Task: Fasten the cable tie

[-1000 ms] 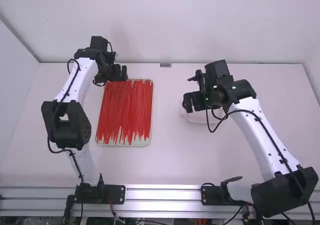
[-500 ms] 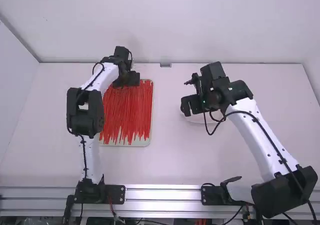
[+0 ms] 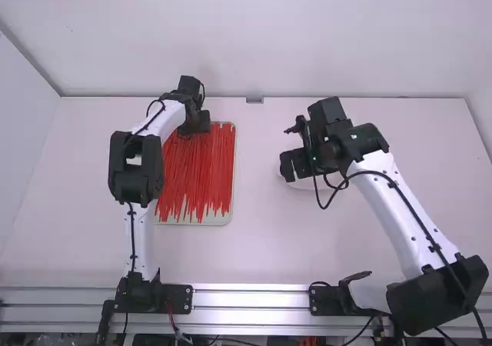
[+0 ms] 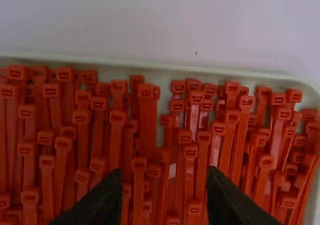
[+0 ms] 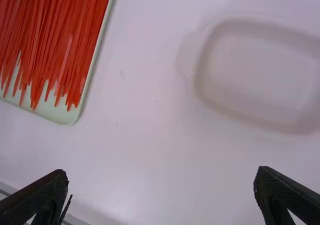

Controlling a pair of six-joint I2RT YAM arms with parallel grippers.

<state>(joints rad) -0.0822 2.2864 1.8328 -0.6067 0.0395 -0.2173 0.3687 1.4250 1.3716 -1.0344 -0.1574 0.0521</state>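
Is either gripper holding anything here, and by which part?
Nothing is held. The left gripper is open over the ties, at their heads; the right gripper is open above the table.

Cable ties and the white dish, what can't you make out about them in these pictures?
- Right wrist view: the heads of the cable ties, cut off by the picture's edge.
- Left wrist view: their tails, cut off by the edge and partly behind the left gripper.
- High view: most of the white dish, hidden behind the right gripper.
- High view: single ties, too small to tell apart.
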